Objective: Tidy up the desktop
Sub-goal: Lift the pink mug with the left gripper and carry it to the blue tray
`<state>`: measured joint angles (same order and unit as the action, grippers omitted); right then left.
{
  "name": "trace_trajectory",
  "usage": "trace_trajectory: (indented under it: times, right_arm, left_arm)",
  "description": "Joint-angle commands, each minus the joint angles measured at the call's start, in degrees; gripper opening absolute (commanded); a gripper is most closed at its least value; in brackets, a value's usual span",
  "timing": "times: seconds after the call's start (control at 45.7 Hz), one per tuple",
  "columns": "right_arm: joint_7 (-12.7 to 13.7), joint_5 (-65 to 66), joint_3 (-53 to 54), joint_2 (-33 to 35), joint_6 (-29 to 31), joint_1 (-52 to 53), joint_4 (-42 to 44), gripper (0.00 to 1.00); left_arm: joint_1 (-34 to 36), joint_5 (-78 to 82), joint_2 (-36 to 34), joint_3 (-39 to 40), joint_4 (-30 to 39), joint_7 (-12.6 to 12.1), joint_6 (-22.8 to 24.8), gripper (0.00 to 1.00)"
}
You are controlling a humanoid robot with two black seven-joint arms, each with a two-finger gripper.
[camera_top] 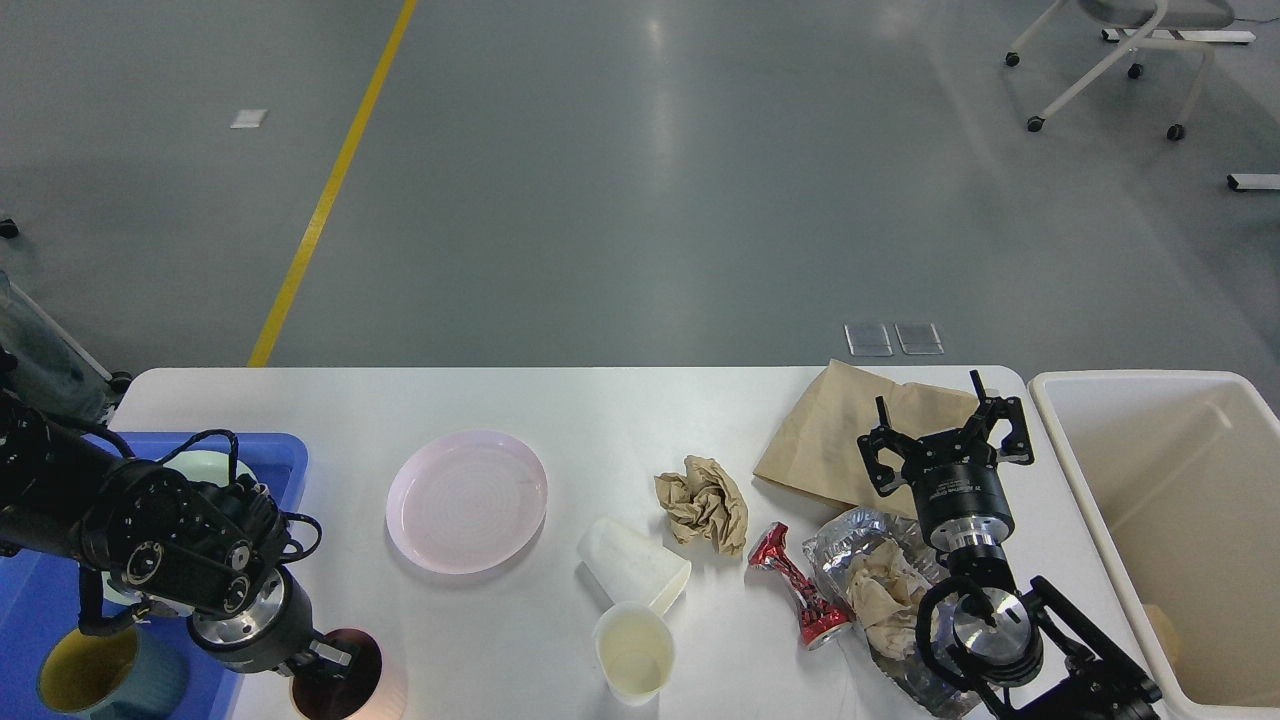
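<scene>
desktop (600,410): filling the lower half of the frame and looking pretty far from tidy, I'd say most of the job is left
bin (1070,450): sitting at the right edge, nearly bare inside, just a small tan scrap down in its lower corner
tray (285,450): poking in at lower left, already holding a teal mug (95,685) and a pale dish half hidden by the arm
bag (830,430): flat brown paper lying at upper right of the desktop, not binned
plate (466,500): pink, sitting left of centre, waiting for the tray I guess
foil wrapper (860,560): lying at lower right with crumpled paper in it
paper ball (703,503): lying mid-frame
cups (633,650): one standing, one tipped over just above it
can (800,590): crushed red thing beside the wrapper
right gripper (945,435): fingers spread, hovering over the bag, holding nothing
left gripper (330,665): reaching down into a pink jug (345,690) at the bottom edge; can't tell if it's pinching the rim
</scene>
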<state>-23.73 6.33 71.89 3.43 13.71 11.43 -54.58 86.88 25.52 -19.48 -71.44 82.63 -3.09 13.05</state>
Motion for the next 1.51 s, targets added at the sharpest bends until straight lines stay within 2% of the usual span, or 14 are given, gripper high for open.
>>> trace_trajectory:
  times: [0.0, 0.175, 0.241, 0.328, 0.35, 0.46, 0.591, 0.81, 1.116, 1.269, 1.401, 1.488]
  right_arm:
    - [0.0, 0.0, 0.0, 0.0, 0.0, 0.0, 0.0, 1.0]
    - [0.0, 0.0, 0.0, 0.0, 0.0, 0.0, 0.0, 1.0]
    - [0.0, 0.0, 0.0, 0.0, 0.0, 0.0, 0.0, 1.0]
    - [0.0, 0.0, 0.0, 0.0, 0.0, 0.0, 0.0, 1.0]
    - [0.0, 0.0, 0.0, 0.0, 0.0, 0.0, 0.0, 1.0]
    - [0.0, 0.0, 0.0, 0.0, 0.0, 0.0, 0.0, 1.0]
    - [0.0, 0.0, 0.0, 0.0, 0.0, 0.0, 0.0, 1.0]
    - [0.0, 0.0, 0.0, 0.0, 0.0, 0.0, 0.0, 1.0]
    - [0.0, 0.0, 0.0, 0.0, 0.0, 0.0, 0.0, 1.0]
    - [0.0, 0.0, 0.0, 0.08, 0.0, 0.0, 0.0, 1.0]
    - [0.0, 0.0, 0.0, 0.0, 0.0, 0.0, 0.0, 1.0]
    - [0.0, 0.0, 0.0, 0.0, 0.0, 0.0, 0.0, 1.0]
  left_arm:
    - [0.04, -0.03, -0.12, -0.02, 0.07, 0.02, 0.05, 0.0]
    - [1.01, -1.08, -0.39, -0.02, 0.07, 0.02, 1.72, 0.0]
    - [3.02, -2.31, -0.48, -0.28, 0.25, 0.02, 4.17, 0.0]
    - [8.03, -3.98, -0.83, -0.81, 0.78, 0.1, 9.53, 0.0]
    - [10.91, -5.2, -1.0, -0.89, 0.78, 0.1, 13.63, 0.0]
    - [17.17, -8.2, -1.0, -1.42, 0.86, 0.02, 21.74, 0.0]
    - [25.43, -11.19, -0.74, -3.18, 2.09, 0.02, 28.69, 0.0]
    - [41.07, -12.33, -1.35, -5.99, 9.47, 0.02, 30.55, 0.0]
    - [58.83, -18.39, -0.83, -10.56, 15.63, 1.16, 38.01, 0.0]
    - [59.55, -19.72, -0.65, -12.41, 15.63, 3.09, 39.34, 0.0]
    - [58.49, -19.8, -1.26, -14.78, 14.75, 3.18, 39.07, 0.0]
    - [56.65, -19.72, -3.37, -16.54, 11.86, 3.09, 39.16, 0.0]
